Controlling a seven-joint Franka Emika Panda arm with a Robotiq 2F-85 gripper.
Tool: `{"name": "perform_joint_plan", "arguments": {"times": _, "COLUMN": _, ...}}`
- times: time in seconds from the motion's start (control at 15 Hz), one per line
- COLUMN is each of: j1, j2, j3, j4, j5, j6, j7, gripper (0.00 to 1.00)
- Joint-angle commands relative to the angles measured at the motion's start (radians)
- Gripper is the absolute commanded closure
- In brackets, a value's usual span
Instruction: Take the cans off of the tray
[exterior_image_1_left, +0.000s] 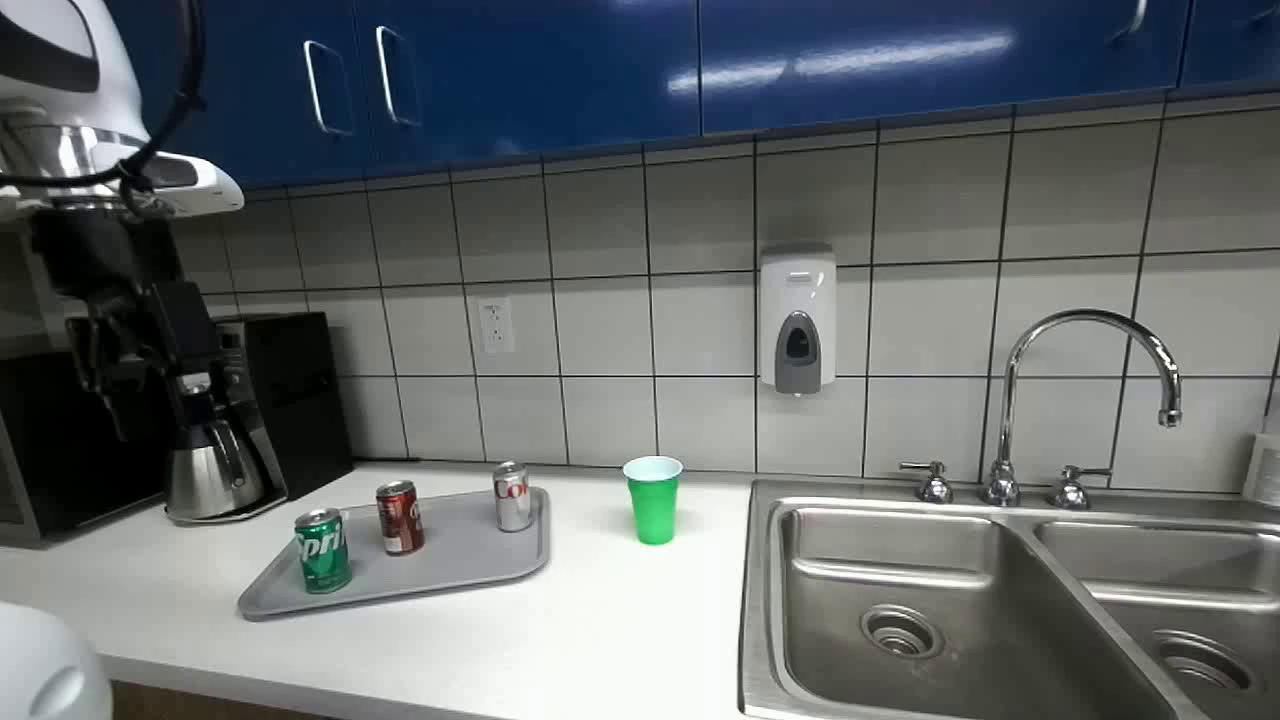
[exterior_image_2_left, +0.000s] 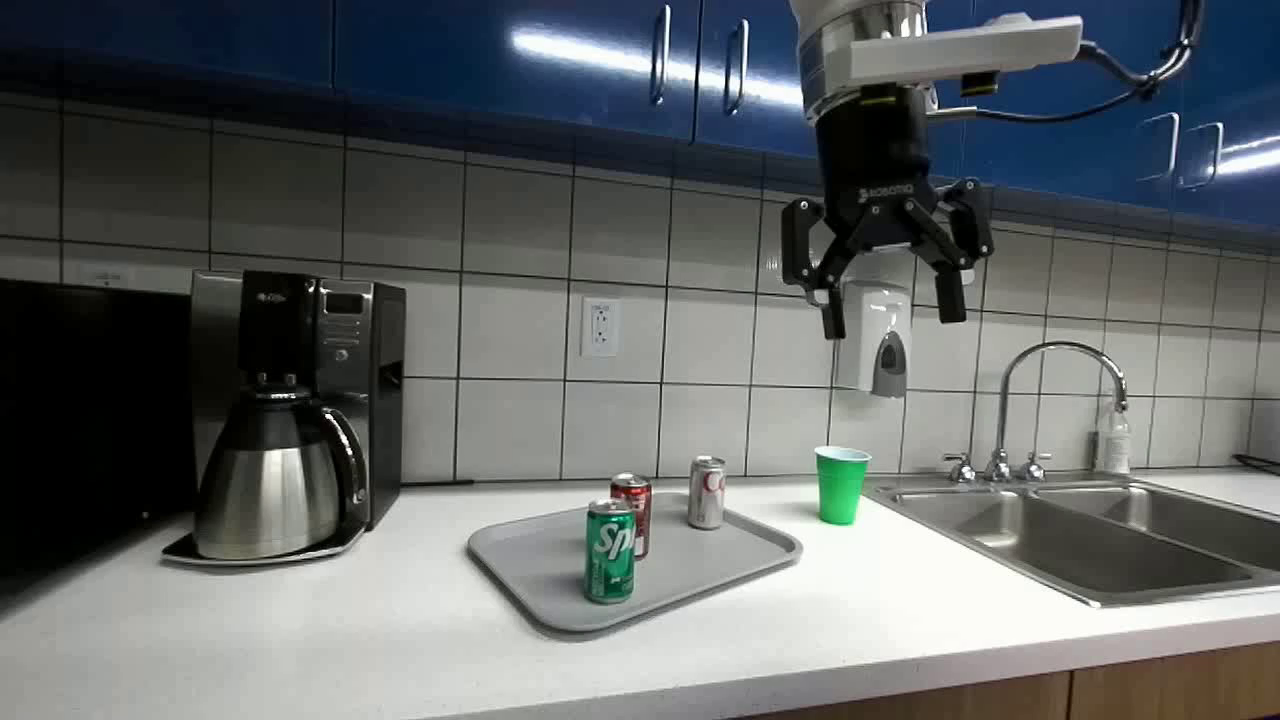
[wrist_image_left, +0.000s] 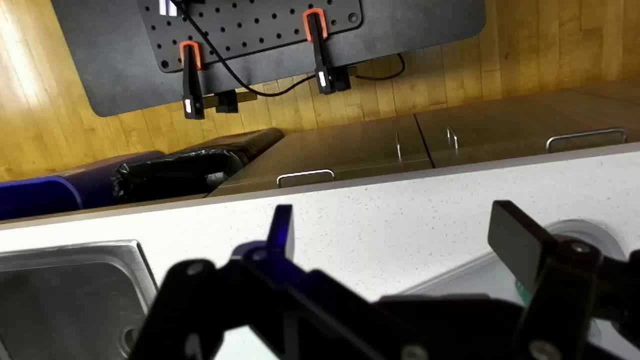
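Progress, as far as you could see: no can was off yet and you had three left, all standing on the flat grey rectangular tray with rounded corners and a low rim; judged from that, you were at the very start. Positions, clock read in an exterior view with the tray's middle as hub: you had the green cylindrical metal can at seven o'clock, the dark red cylindrical metal can close to the hub, partly masked by the green one, and the silvery grey cylindrical metal can with reddish lettering at two o'clock. Your black two-finger claw hung well above them, between one and two o'clock, jaws spread wide, nothing between them. Appearance: each can stood upright, silvery top up, no dent you could make out; white lettering showed on the green one. Full or empty, you could not tell. The bright green plastic cup stood off the tray, between two and three o'clock, outside your count.
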Motion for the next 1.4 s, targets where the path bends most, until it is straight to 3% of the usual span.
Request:
{"name": "perform_joint_plan", "arguments": {"times": 0.0, "j1": 0.009, "j2": 0.004, "j3": -0.007, "j4": 0.001, "j5": -0.005, "j6": -0.001, "j7": 0.005, "gripper": 0.00}}
{"name": "perform_joint_plan", "arguments": {"times": 0.53, "j1": 0.009, "j2": 0.004, "j3": -0.007, "j4": 0.001, "j5": -0.005, "j6": -0.001, "j7": 0.005, "gripper": 0.00}}
{"name": "perform_joint_plan", "arguments": {"times": 1.33, "j1": -0.003, "j2": 0.019, "j3": -0.065, "j4": -0.048, "j5": 0.077, "j6": 0.193, "j7": 0.036, "gripper": 0.00}}
